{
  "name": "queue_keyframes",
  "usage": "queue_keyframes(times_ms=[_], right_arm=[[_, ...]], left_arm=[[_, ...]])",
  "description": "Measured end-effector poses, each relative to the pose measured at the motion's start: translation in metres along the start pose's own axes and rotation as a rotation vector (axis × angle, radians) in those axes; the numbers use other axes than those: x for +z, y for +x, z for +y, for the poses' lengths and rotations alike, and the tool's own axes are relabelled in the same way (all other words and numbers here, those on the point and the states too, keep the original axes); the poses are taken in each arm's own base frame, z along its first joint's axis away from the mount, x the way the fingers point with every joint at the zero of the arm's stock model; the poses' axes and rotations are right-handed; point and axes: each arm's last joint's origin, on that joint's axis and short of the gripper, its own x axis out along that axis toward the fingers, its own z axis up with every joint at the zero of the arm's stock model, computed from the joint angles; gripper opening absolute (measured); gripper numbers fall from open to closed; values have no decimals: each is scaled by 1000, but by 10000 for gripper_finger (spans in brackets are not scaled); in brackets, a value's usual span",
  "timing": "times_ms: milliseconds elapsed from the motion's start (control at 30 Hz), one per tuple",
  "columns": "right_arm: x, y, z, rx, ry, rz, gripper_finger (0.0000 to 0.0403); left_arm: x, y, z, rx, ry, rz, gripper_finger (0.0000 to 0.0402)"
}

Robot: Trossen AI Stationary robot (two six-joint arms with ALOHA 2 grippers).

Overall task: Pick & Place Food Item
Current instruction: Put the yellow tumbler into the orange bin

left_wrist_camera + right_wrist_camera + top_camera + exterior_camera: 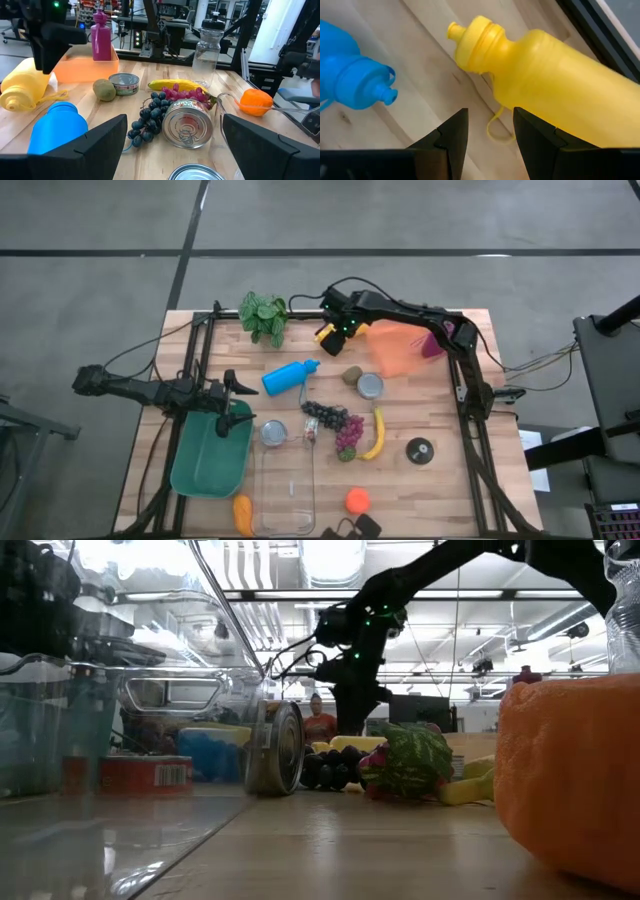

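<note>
Your right gripper [490, 132] hangs over the yellow bottle [560, 90] at the worktop's [440, 480] far edge, fingers part-open, holding nothing. Your left gripper [238, 392] waits wide open above the green bin [205, 470]. Banana [376, 435] lies right of the grapes [335, 423], mid-worktop.

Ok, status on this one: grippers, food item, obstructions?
Right gripper part-open above yellow bottle, empty. Left gripper open over green bin. Food untouched; grapes on table. Blue bottle nearby.
</note>
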Motion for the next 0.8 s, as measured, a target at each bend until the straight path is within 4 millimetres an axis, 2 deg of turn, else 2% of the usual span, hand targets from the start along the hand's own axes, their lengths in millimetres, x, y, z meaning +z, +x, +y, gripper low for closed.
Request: queue_keyframes(times_ms=[333, 800], right_arm=[[-3, 0, 11, -6, 5, -4, 153], [-6, 5, 6, -90, 50, -7, 156]], left_arm=[[0, 0, 0, 0, 0, 0, 336], [0, 0, 0, 0, 0, 0, 336]])
